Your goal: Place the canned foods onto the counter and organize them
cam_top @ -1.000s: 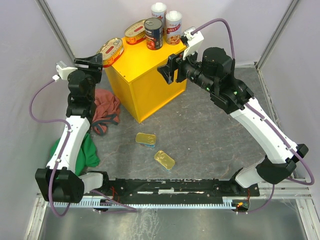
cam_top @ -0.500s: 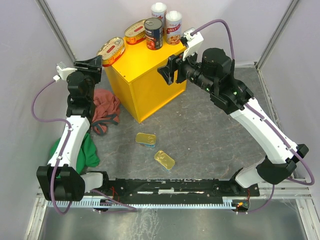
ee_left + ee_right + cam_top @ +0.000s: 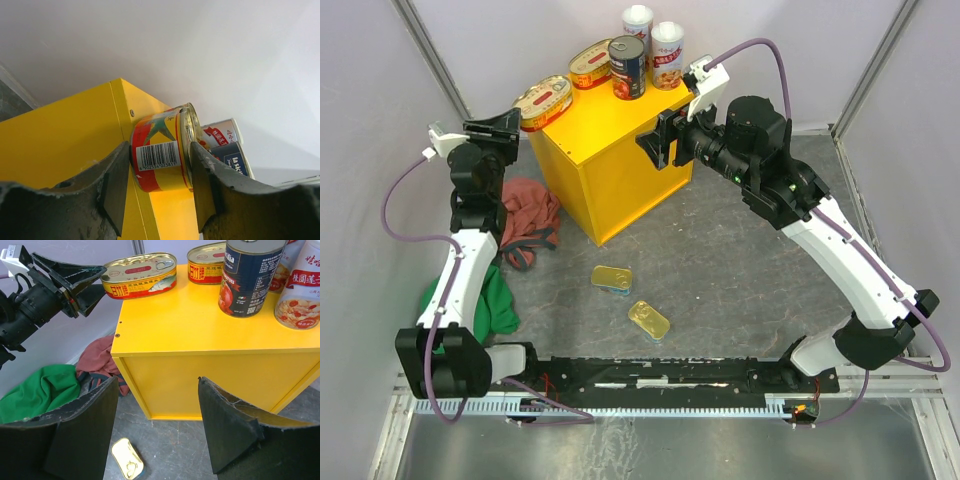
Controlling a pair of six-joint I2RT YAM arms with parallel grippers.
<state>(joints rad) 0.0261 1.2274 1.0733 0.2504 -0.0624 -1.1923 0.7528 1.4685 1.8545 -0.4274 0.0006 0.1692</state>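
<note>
My left gripper is shut on an oval gold tin with a red and yellow label, at the left corner of the yellow counter. The top view shows that tin partly over the corner, with the left gripper at its left end. A second oval tin, a dark round can and two tall white-topped cans stand on the counter's far side. Two rectangular gold tins lie on the floor. My right gripper is open, facing the counter's front wall.
A red cloth lies against the counter's left side, a green cloth nearer my left arm's base. Pale walls enclose the grey stone floor on three sides. One rectangular tin lies on the floor below my right gripper.
The left gripper's jaws have closed on the oval tin at the counter's corner, and the left arm has shifted slightly. The right arm has not moved.
</note>
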